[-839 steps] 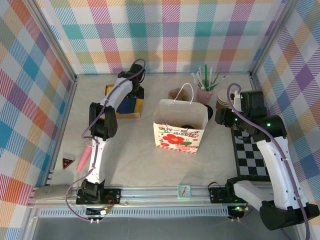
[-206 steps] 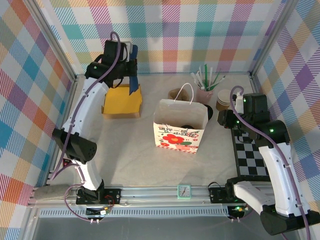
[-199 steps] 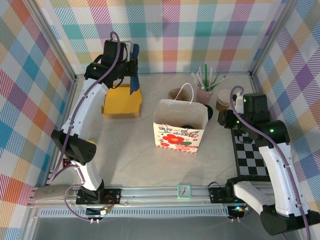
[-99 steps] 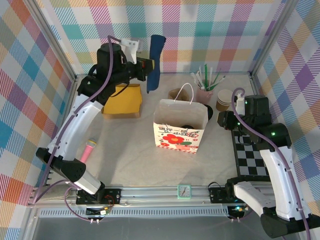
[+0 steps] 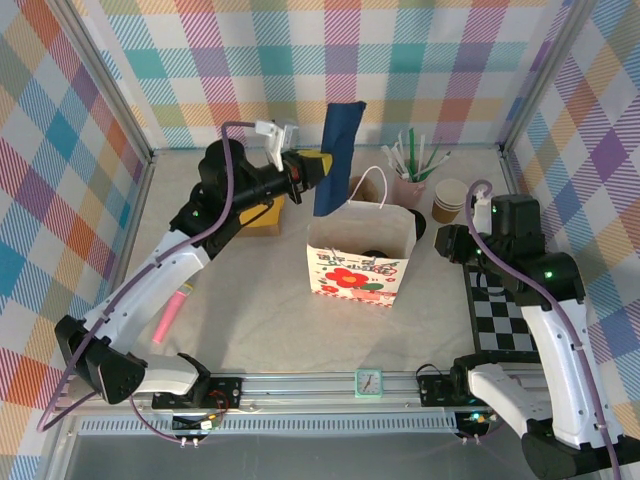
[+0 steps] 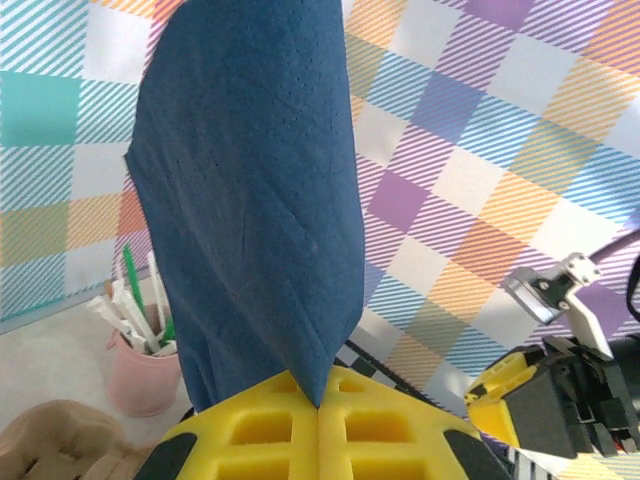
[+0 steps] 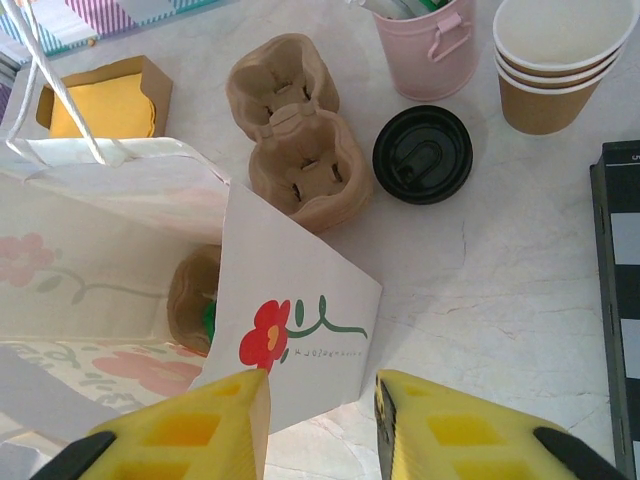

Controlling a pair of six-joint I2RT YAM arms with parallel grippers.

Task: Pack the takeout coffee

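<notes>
A loose black lid lies on the tabletop [image 7: 480,260] in the upper middle of the right wrist view; it is round and lies flat, with no cup under it. It sits just right of the brown cup tray [image 7: 295,135], below the pink bucket [image 7: 425,50] of straws and lower left of the stack of lidless cups [image 7: 555,65], apart from all three; the lid is outside the white flowered bag [image 7: 120,210], near the bag's right side.

This view also looks down into the bag, where a brown object with a spot of green [image 7: 195,295] lies at the bottom; what it is cannot be told.

In the top view the bag [image 5: 360,265] stands upright and open at the centre of the frame; the bucket [image 5: 408,188] and the cup stack [image 5: 450,200] are behind its right corner.

The right hand [image 7: 320,390] has its yellow fingers parted with nothing between them, above the bag's flower-printed side panel; in the top view it [image 5: 447,243] hangs just right of the bag, apart from it.

The left hand [image 5: 320,175] is clamped tight on a dark blue napkin [image 5: 338,150], held upright over the bag's rear left corner; the left wrist view shows the napkin [image 6: 250,190] rising from the meeting line of the closed hand [image 6: 318,400], with the plaid wall behind and the bucket [image 6: 140,375] at lower left.
</notes>
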